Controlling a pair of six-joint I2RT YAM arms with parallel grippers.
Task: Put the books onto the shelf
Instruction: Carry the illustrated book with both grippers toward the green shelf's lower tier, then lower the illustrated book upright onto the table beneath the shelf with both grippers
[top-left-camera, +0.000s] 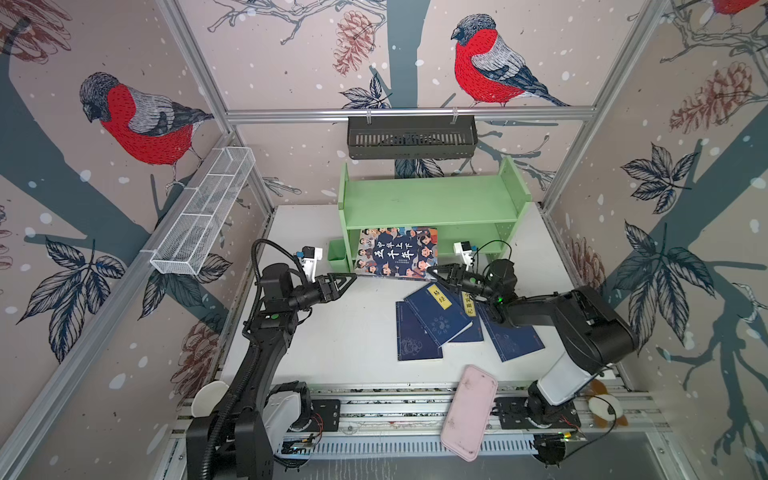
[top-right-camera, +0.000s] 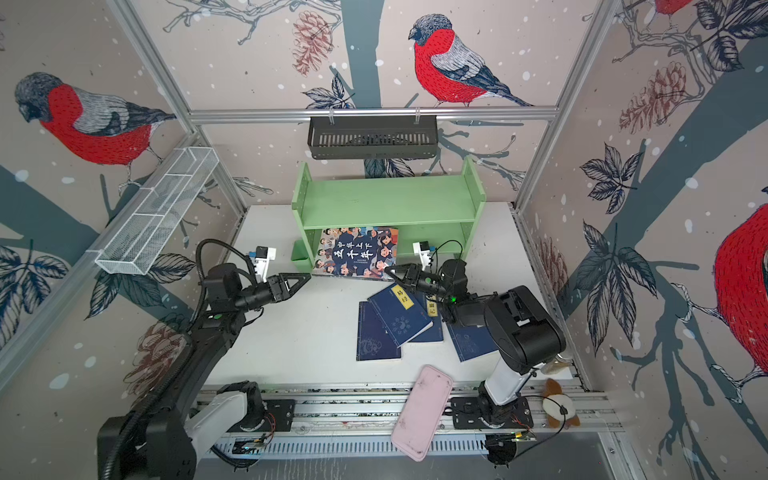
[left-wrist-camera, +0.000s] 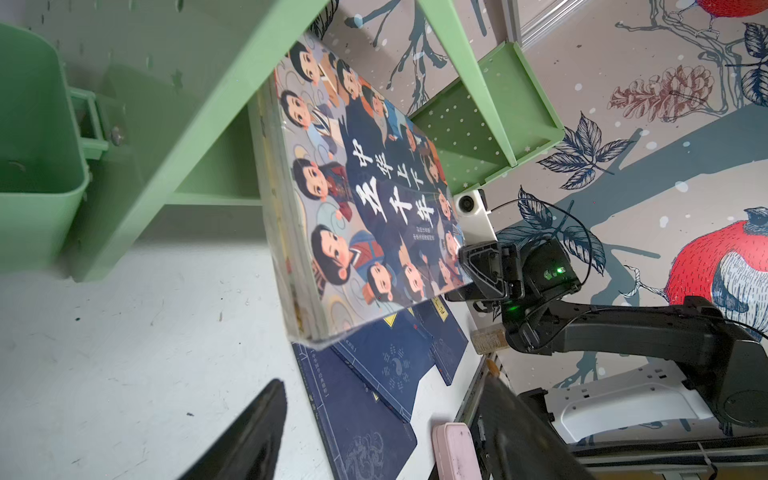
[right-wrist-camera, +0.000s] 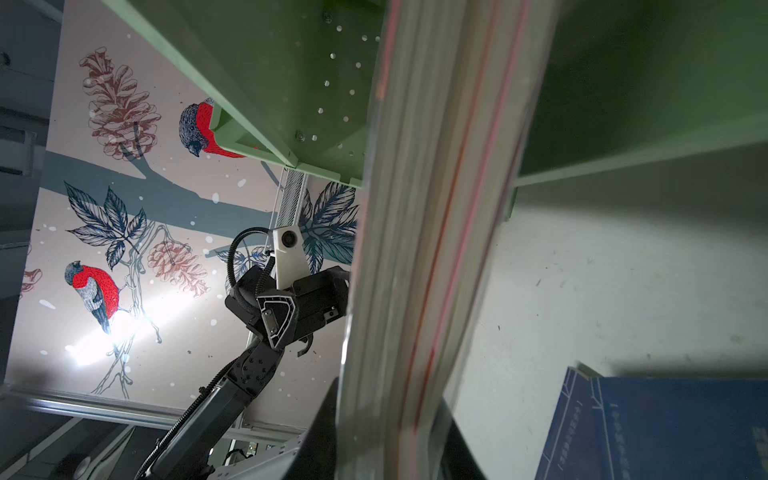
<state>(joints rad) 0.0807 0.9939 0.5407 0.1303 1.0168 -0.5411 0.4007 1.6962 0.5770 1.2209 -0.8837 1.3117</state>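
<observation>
The large book with cartoon figures (top-left-camera: 397, 251) (top-right-camera: 357, 251) (left-wrist-camera: 365, 199) tilts in front of the light green shelf (top-left-camera: 432, 199) (top-right-camera: 390, 199) (left-wrist-camera: 187, 104), its far edge under the upper board. My right gripper (top-left-camera: 432, 272) (top-right-camera: 390, 270) (right-wrist-camera: 390, 436) is shut on this book's near right corner; its page edges (right-wrist-camera: 436, 208) fill the right wrist view. My left gripper (top-left-camera: 351, 279) (top-right-camera: 305, 277) (left-wrist-camera: 382, 424) stands open, holding nothing, close to the book's near left corner. Several navy-blue books (top-left-camera: 436, 316) (top-right-camera: 397, 318) (left-wrist-camera: 374, 399) (right-wrist-camera: 665, 428) lie overlapped on the table, partly under my right arm.
A pink flat case (top-left-camera: 469, 411) (top-right-camera: 422, 411) (left-wrist-camera: 455, 453) lies across the front rail. A small green bin (top-left-camera: 338, 253) (left-wrist-camera: 33, 124) hangs on the shelf's left side. A black slotted basket (top-left-camera: 411, 137) hangs behind the shelf, a white mesh basket (top-left-camera: 208, 212) on the left wall.
</observation>
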